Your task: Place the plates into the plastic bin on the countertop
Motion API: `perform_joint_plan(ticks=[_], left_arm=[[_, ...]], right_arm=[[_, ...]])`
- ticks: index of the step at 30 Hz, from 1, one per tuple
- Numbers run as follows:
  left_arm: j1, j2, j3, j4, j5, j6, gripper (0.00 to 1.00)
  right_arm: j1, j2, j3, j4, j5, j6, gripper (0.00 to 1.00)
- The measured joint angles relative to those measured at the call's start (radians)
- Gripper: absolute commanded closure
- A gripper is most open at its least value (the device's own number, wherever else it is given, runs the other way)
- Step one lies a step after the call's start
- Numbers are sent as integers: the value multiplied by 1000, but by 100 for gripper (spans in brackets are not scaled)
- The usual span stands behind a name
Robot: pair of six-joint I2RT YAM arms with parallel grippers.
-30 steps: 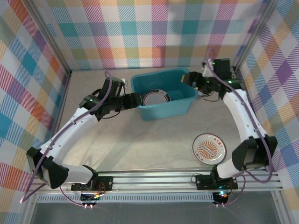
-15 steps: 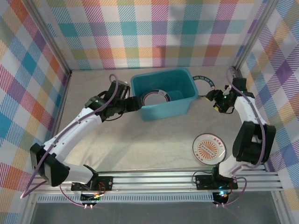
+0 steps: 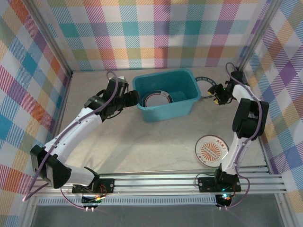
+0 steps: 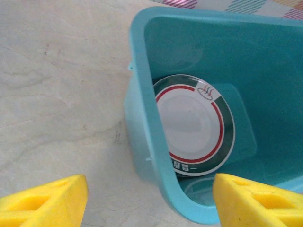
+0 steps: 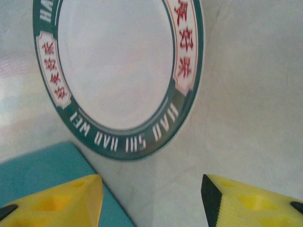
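Observation:
The teal plastic bin (image 3: 166, 105) stands at the back of the countertop (image 3: 142, 137). Inside it lies a plate (image 3: 158, 99) with a green and red rim (image 4: 194, 125). My left gripper (image 3: 136, 98) is open at the bin's left end, its yellow fingers (image 4: 42, 201) either side of the bin's rim (image 4: 156, 156) without touching it. A green-rimmed plate with red characters (image 3: 206, 87) (image 5: 118, 71) lies just right of the bin. My right gripper (image 3: 217, 92) (image 5: 151, 198) hovers open beside it, empty. An orange sunburst plate (image 3: 211, 151) lies at the near right.
Plaid walls close in the back and both sides, and the right wall is near my right arm. An aluminium rail (image 3: 156, 182) runs along the near edge. The bin's corner (image 5: 42, 170) sits close to the right gripper's left finger.
My right gripper has swung from the bin's right rim out to the green-rimmed plate beside it, its jaws narrowing. The left gripper shifted slightly back along the bin's left end.

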Motion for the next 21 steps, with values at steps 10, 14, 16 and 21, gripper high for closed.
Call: perform_joint_plan(ticks=[10,14,16,21], left_arm=[[12,44,2,-3,0,-11,30],[12,74,17,-8,0,-14,30],[12,80,24,-12,0,-15,30],[12,82,38,-27,0,-19,30]], right_arm=[[5,153,146,-6,19,22,48],[6,206,194,-5,24,29,55],[6,225,211,-11,24,30,57],[5,248,245,-24,27,30,71]])
